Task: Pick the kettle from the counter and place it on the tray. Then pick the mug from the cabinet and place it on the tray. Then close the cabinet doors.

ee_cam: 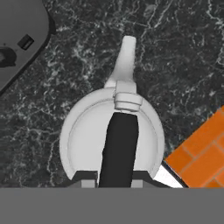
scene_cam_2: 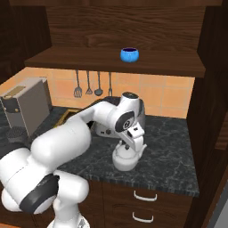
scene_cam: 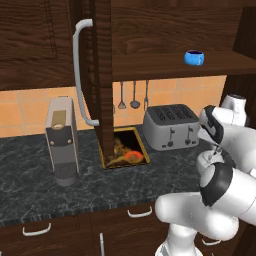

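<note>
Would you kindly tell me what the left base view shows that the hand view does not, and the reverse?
Left base view alone: the bright blue mug on the dark wood cabinet shelf, the gold-rimmed patterned tray partly behind an open cabinet door with a silver bar handle, and a tall grey coffee machine.

Hand view alone: the silver-grey kettle's dark arched handle and short spout from above, with the gripper closing around that handle.

Both: the dark marbled counter, the boxy silver toaster and the orange tiled wall.
</note>
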